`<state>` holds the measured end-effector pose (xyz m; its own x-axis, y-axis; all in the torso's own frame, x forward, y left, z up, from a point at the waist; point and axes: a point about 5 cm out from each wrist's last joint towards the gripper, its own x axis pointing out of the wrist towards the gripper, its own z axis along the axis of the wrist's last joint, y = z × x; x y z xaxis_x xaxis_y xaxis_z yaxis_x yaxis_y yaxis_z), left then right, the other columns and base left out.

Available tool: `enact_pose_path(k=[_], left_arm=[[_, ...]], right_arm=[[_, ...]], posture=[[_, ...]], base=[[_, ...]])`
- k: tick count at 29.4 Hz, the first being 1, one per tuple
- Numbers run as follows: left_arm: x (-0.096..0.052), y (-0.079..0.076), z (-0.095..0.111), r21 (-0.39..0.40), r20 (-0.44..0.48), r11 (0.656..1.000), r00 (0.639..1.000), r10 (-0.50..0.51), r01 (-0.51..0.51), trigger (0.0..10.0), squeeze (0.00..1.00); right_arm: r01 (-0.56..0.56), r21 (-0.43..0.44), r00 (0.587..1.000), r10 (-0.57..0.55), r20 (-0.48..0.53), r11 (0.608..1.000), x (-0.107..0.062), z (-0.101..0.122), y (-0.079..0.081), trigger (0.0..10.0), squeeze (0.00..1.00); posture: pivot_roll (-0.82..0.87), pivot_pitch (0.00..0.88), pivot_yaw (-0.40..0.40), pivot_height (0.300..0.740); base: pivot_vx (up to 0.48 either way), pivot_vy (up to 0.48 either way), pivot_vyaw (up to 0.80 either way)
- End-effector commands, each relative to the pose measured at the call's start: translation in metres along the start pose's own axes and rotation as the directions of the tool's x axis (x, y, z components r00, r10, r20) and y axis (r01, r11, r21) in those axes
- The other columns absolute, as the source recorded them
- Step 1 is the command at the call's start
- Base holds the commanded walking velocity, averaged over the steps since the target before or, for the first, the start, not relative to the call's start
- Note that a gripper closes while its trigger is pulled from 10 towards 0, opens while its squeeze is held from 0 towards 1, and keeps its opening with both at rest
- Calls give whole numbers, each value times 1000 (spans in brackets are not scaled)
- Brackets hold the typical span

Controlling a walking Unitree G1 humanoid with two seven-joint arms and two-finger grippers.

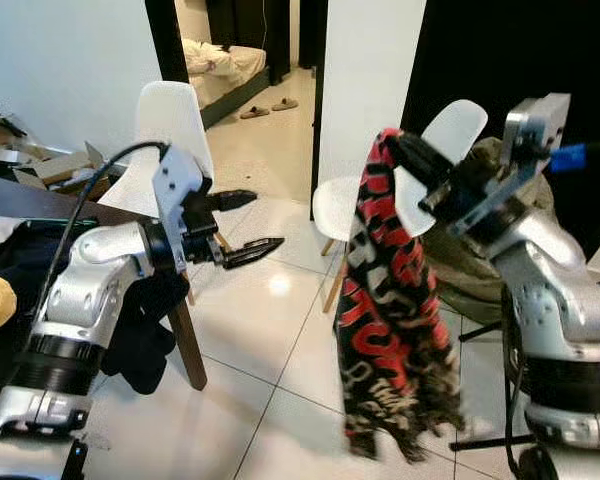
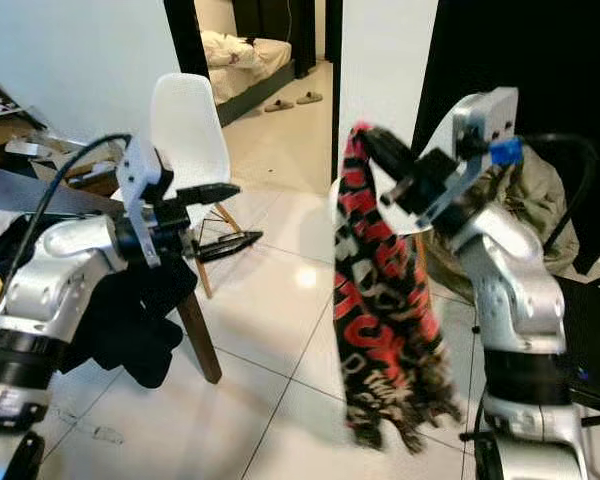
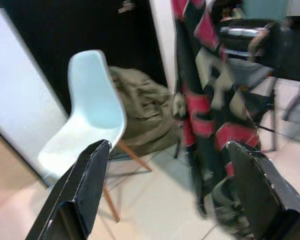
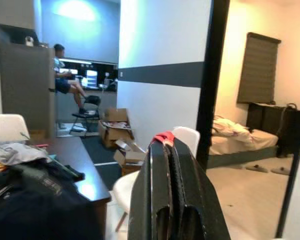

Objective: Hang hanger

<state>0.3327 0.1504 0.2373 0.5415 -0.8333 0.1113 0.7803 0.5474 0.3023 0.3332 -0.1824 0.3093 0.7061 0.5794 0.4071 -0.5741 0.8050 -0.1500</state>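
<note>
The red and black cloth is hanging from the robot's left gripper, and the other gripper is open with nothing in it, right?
Not quite: the cloth hangs from the right gripper, as the left eye view shows. It is the left gripper whose fingers are open and hold nothing.

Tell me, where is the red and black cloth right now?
The red and black cloth hangs from the right gripper, on the robot's right, in front of a white chair and above the tiled floor.
</note>
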Motion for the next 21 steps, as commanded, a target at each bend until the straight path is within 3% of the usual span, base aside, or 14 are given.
enact_pose_path(k=[1,5,7,11,21], left_arm=[[9,-11,-6,-4,4,1000,1000,3,-3,10000,1000],[24,-22,-12,-30,41,997,996,73,-72,10000,1000],[27,-24,-13,-43,51,996,995,86,-84,10000,1000],[42,-43,-12,-100,105,991,990,97,-86,10000,1000],[48,-50,-10,-105,125,991,988,96,-83,10000,1000]], right_arm=[[70,-32,998,-70,5,997,7,8,-10,0,0],[170,-64,985,-171,-10,983,19,13,-23,0,0],[183,-72,983,-184,-12,981,21,14,-24,0,0],[211,-121,976,-216,-29,970,36,18,-29,0,0],[234,-204,966,-252,-66,951,48,17,-32,0,0]], posture=[[-37,0,9,740],[-38,0,-1,740],[-38,0,-1,740],[-33,0,-8,740],[-29,0,-16,740]], base=[[0,0,0],[0,0,0],[0,0,0],[0,0,0],[0,0,0]])
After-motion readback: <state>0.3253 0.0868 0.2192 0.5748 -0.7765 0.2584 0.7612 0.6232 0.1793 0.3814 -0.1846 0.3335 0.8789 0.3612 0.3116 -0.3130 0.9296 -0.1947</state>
